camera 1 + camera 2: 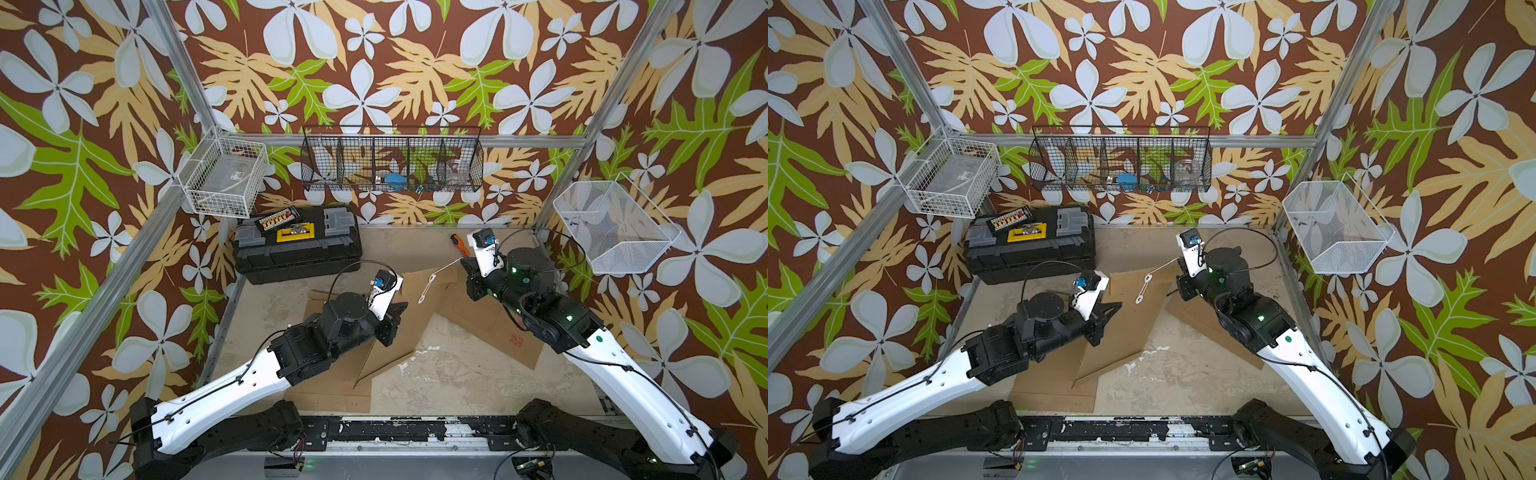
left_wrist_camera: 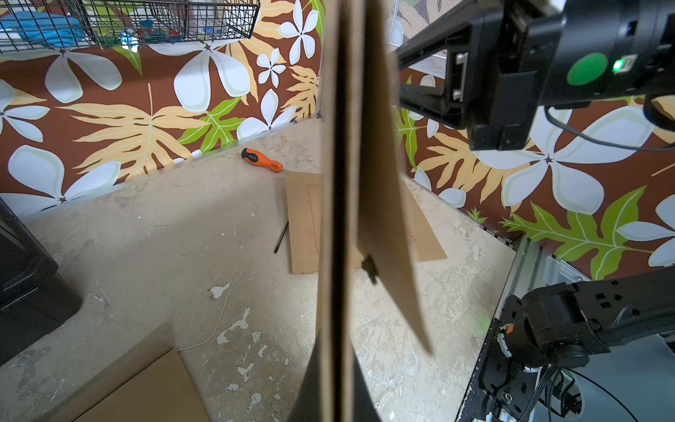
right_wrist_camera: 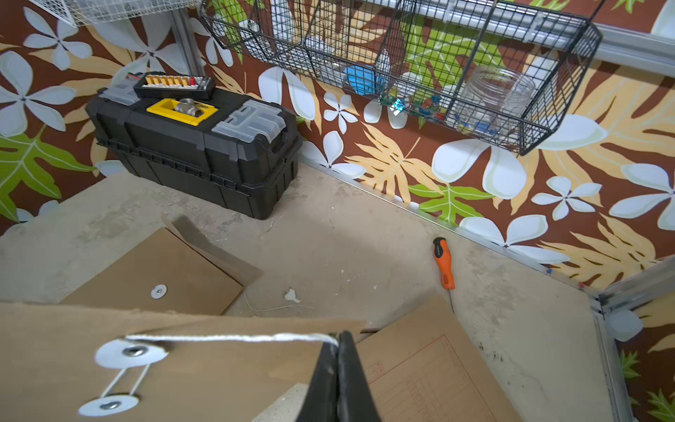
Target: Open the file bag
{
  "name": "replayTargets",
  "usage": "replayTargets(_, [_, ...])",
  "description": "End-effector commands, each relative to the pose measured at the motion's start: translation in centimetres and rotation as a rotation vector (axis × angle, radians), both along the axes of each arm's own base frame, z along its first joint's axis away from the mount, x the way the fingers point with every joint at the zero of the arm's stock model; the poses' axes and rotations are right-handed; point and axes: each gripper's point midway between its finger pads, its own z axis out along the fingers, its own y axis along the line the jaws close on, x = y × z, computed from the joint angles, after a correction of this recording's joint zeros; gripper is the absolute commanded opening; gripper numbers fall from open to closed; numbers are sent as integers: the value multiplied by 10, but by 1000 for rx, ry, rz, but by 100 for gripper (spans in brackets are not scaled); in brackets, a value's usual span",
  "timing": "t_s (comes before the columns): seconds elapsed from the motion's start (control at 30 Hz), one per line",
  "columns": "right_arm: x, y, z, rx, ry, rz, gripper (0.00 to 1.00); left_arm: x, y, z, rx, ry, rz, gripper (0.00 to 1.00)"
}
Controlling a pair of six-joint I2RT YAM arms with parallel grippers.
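Note:
A brown paper file bag is held off the table, tilted. My left gripper is shut on the bag's left edge; in the left wrist view that bag runs edge-on between the jaws of the left gripper. On its face sit two white closure discs, with white string looped between them. My right gripper is shut on the string's free end, which runs taut from the upper disc.
Other file bags lie flat on the table at the right and front left. An orange screwdriver lies by the back wall. A black toolbox stands back left. Wire baskets hang on the walls.

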Motion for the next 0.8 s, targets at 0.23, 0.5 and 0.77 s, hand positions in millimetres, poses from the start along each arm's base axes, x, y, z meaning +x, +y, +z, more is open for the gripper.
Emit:
replayTargets(0.23, [7, -18, -9, 30, 50, -60, 0, -1, 0, 5, -20, 1, -1, 0])
replayTargets(0.5, [-8, 2, 2, 89, 16, 86, 0, -6, -5, 22, -113, 28, -61, 0])
replayTargets(0.77, [-24, 8, 29, 170, -52, 153, 0, -4, -8, 51, -240, 44, -143, 0])
